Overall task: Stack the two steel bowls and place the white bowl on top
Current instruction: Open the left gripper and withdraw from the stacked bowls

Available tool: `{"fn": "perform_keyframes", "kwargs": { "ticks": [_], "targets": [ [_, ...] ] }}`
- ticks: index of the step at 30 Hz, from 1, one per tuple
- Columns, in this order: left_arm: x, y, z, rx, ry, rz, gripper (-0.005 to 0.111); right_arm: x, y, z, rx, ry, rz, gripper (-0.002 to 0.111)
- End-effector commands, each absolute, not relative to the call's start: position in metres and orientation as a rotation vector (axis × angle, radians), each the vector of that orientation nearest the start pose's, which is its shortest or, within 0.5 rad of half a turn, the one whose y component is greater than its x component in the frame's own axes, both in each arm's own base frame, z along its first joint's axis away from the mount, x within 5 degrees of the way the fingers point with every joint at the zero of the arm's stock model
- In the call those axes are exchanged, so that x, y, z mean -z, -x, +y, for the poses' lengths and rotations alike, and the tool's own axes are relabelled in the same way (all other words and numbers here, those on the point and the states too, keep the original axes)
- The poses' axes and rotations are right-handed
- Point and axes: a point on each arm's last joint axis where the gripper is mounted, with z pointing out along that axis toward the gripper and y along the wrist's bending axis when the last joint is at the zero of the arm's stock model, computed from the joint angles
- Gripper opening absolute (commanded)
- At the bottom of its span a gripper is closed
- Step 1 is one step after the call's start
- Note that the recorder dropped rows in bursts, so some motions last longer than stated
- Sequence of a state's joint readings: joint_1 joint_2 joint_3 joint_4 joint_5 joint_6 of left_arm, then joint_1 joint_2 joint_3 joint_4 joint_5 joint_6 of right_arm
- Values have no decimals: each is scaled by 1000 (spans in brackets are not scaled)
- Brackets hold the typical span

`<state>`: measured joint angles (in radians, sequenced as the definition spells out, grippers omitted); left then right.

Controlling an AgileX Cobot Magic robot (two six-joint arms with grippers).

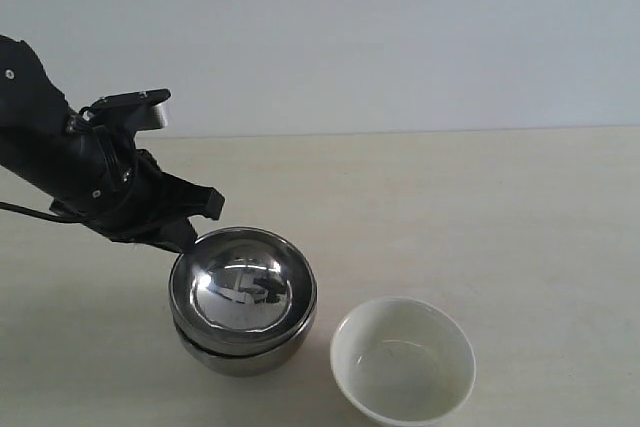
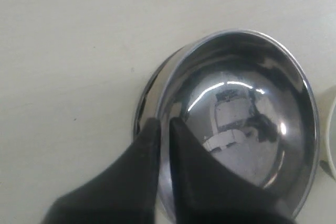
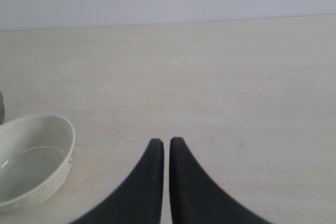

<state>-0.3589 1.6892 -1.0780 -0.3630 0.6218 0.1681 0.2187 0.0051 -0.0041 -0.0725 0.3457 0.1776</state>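
Note:
The two steel bowls sit nested at the front left. The upper steel bowl point(image 1: 245, 287) point(image 2: 241, 108) rests slightly tilted inside the lower steel bowl point(image 1: 240, 359), of which only a rim edge point(image 2: 143, 100) shows in the left wrist view. My left gripper point(image 1: 190, 237) point(image 2: 164, 121) is shut on the upper bowl's back-left rim, one finger inside and one outside. The white bowl point(image 1: 403, 362) point(image 3: 31, 156) stands upright and empty, just right of the stack. My right gripper point(image 3: 166, 141) is shut on nothing above bare table and is out of the exterior view.
The pale wooden table point(image 1: 480, 207) stretches back to a plain light wall point(image 1: 400, 27). The left arm's black body point(image 1: 60, 157) hangs over the table's left side. A sliver of the white bowl's rim point(image 2: 332, 129) shows beside the steel bowls.

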Motion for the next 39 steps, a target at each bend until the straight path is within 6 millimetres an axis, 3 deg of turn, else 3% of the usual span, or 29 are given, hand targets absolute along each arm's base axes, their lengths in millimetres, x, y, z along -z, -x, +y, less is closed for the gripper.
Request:
{"fn": "perform_keyframes", "kwargs": {
  "ticks": [1,15,21,39],
  "targets": [
    [-215,-311,-136,417,-384,2689,4,-182,-53,9,-201,87,1827,0],
    [-185,-317,-135,363,-367,2764,4,-182,-53,9,-201,87,1827,0],
    [-182,-319,-136,360,-364,2763,4,-182,-53,9,-201,87,1827,0],
    [-241,-301,-131,384,-453,2590,7,-182,-53,9,-201,87,1827,0]
  ]
}}
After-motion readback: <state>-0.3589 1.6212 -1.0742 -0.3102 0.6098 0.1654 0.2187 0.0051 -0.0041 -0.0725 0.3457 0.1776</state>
